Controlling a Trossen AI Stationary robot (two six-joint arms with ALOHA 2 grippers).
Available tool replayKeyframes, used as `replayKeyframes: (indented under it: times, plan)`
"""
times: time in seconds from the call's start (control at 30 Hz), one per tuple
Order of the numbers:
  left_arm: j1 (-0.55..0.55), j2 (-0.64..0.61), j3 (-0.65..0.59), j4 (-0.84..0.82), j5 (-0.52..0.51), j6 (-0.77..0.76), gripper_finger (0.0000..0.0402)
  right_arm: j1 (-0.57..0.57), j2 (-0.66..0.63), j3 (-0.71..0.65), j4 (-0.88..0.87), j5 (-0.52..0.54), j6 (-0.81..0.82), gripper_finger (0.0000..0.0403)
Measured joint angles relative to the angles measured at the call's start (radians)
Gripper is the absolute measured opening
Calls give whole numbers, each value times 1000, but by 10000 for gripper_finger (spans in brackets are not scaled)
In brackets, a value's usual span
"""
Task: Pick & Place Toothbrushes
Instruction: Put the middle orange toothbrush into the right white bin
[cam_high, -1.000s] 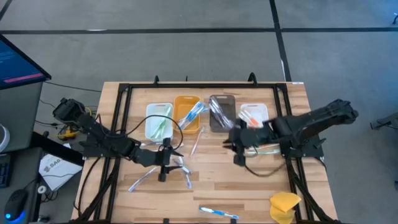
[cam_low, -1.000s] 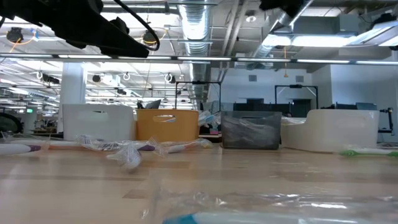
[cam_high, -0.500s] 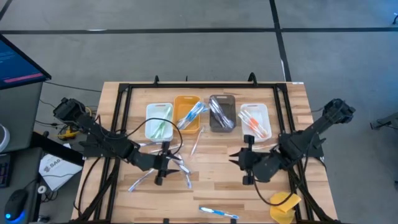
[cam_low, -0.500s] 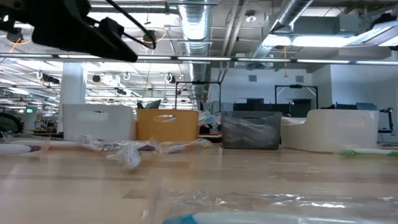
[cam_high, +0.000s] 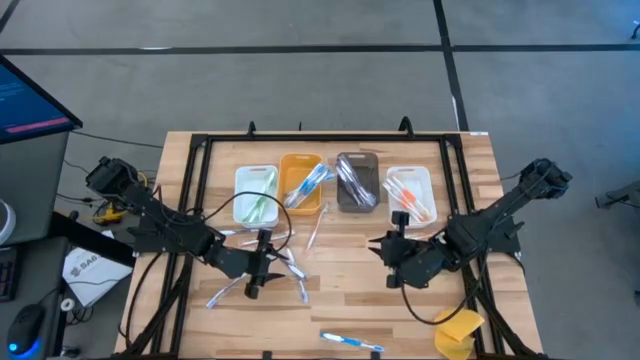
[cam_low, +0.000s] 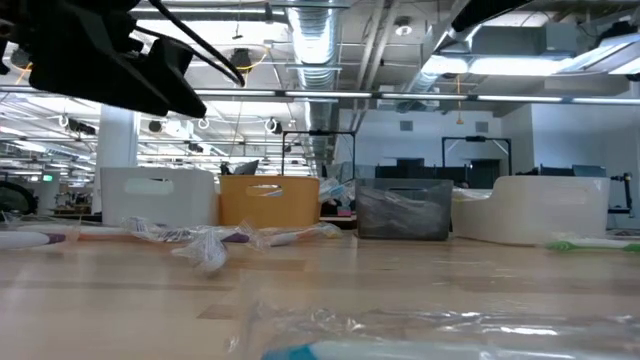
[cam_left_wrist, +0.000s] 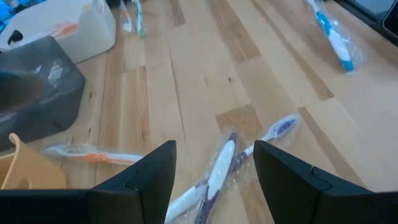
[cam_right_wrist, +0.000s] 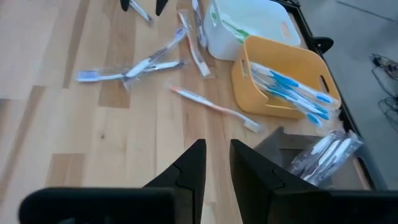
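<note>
Approach to next pick
We hold left gripper (cam_left_wrist: 214, 168) jaws wide, empty, over purple toothbrush (cam_left_wrist: 217, 171); right gripper (cam_right_wrist: 217, 163) narrow, empty; next, descend and close.

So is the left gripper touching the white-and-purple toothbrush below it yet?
Apart. In the left wrist view the open left gripper frames the white-and-purple toothbrush, with table showing between it and each finger.
</note>
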Motion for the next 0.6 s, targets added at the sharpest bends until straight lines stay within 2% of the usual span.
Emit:
replayKeyframes:
  times: [0.3, 0.6]
  plan:
    - [0, 0, 0, 0, 0, -18, 209, -57, 5, -4, 17, -7, -1, 65]
    - [1, 0, 0, -2, 0, -33, 209, -82, 102, -4, 19, -12, -34, 65]
